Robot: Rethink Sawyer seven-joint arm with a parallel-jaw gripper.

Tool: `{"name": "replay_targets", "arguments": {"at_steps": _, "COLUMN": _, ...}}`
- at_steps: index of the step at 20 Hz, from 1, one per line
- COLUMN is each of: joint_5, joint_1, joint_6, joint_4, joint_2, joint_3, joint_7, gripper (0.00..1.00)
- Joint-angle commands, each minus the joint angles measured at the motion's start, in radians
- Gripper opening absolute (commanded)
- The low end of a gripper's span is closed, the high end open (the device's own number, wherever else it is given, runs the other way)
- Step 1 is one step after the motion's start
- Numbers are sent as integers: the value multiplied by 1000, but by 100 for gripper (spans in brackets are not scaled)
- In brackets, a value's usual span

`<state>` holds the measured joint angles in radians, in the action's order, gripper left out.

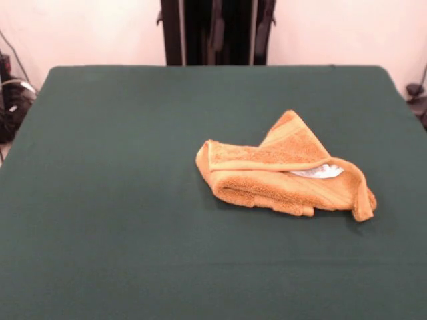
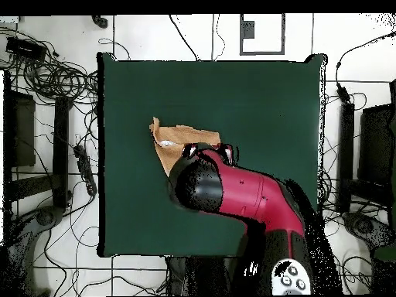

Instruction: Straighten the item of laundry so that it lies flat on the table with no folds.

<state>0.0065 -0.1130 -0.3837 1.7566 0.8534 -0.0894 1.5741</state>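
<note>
so the towel (image 1: pixel 283 173) lies folded on the table (image 1: pixel 120 200); unfolding seems not begun. next, likely grab a corner. gripper hidden, state unclear.

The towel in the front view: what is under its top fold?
Under the top fold of the towel a small white tag peeks out, above a lower folded layer. The rest between the layers is covered. Below lies the green table.

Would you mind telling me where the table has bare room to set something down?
In the front view the table is bare across its whole left half, along the far edge by the pedestal and along the near edge. The only crowded spot is right of centre, where the folded towel lies. In the overhead view the arm overhangs that area.
</note>
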Motion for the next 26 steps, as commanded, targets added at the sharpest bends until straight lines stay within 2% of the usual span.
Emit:
{"name": "replay_targets", "arguments": {"at_steps": 1, "joint_5": 49, "joint_1": 26, "joint_6": 103, "joint_4": -39, "joint_2": -155, "joint_3": 137, "joint_7": 192, "gripper": 100}}
{"name": "replay_targets", "arguments": {"at_steps": 15, "joint_5": 116, "joint_1": 54, "joint_6": 254, "joint_4": -54, "joint_2": -318, "joint_3": 160, "joint_7": 259, "gripper": 100}}
{"name": "replay_targets", "arguments": {"at_steps": 21, "joint_5": 116, "joint_1": 25, "joint_6": 315, "joint_4": -57, "joint_2": -365, "joint_3": 197, "joint_7": 231, "gripper": 100}}
{"name": "replay_targets", "arguments": {"at_steps": 26, "joint_5": 123, "joint_1": 15, "joint_6": 313, "joint_4": -75, "joint_2": -396, "joint_3": 203, "joint_7": 222, "gripper": 100}}
